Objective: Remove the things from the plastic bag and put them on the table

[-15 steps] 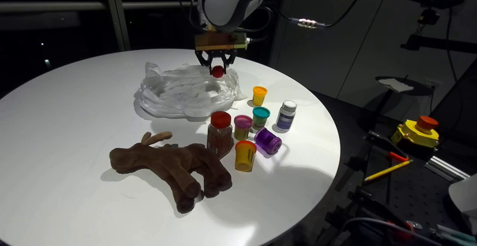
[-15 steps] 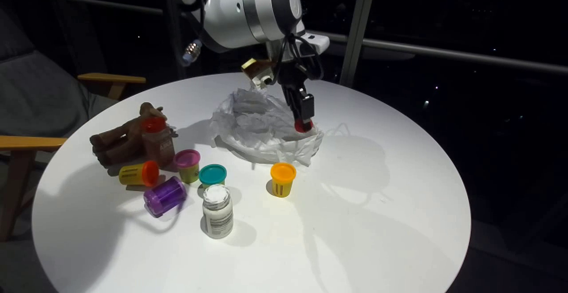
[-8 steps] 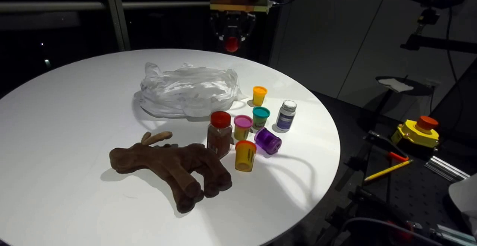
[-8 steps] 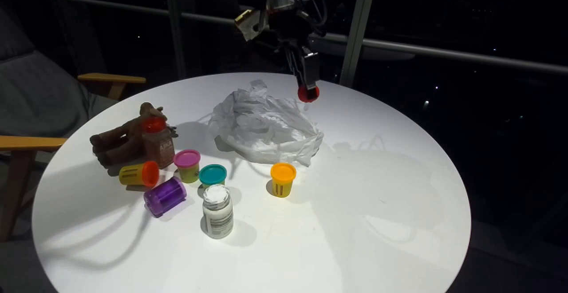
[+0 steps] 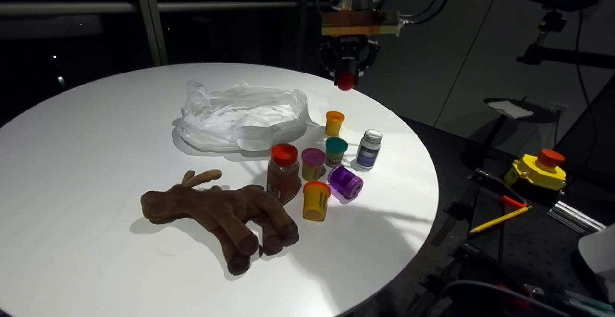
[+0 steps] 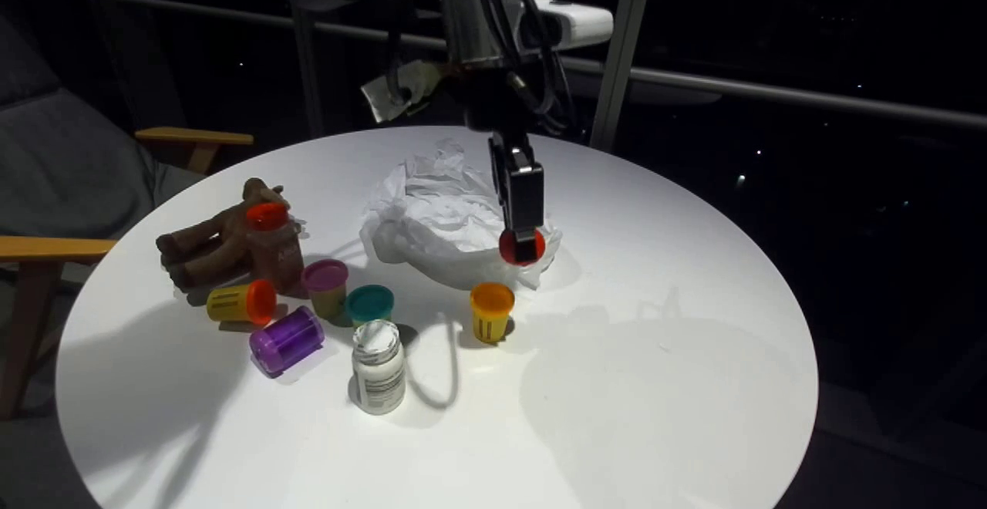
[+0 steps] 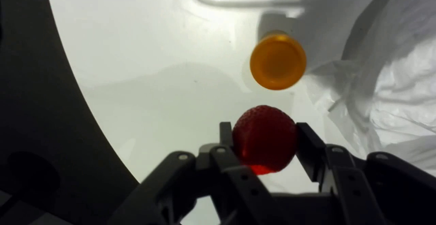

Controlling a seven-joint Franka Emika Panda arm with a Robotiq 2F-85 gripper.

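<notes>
My gripper (image 7: pixel 265 133) is shut on a red ball (image 7: pixel 265 143), held in the air with a finger on each side. In both exterior views the ball (image 5: pixel 345 82) hangs above the table (image 5: pixel 96 163) near the orange-lidded tub (image 5: pixel 334 125). The crinkled plastic bag (image 5: pixel 240 115) lies beside it; only whitish plastic shows in its opening. The brown plush animal (image 5: pixel 211 206) lies on the table. Near it are a red-lidded jar (image 5: pixel 283 177), a yellow tub (image 5: pixel 315 202), a pink-lidded tub (image 5: pixel 313 164), a teal-lidded tub (image 5: pixel 336 152), a purple jar (image 5: pixel 345 182) and a white bottle (image 5: pixel 368 151).
The table's round edge shows in the wrist view (image 7: pixel 73 78). A grey chair (image 6: pixel 69 162) with wooden arms stands behind the table. A side surface holds a yellow box with a red button (image 5: pixel 537 170) and a pencil (image 5: pixel 501 220).
The gripper was low at the bag with the ball, then rose. It has since moved past the bag's edge toward the orange-lidded tub, still holding the ball.
</notes>
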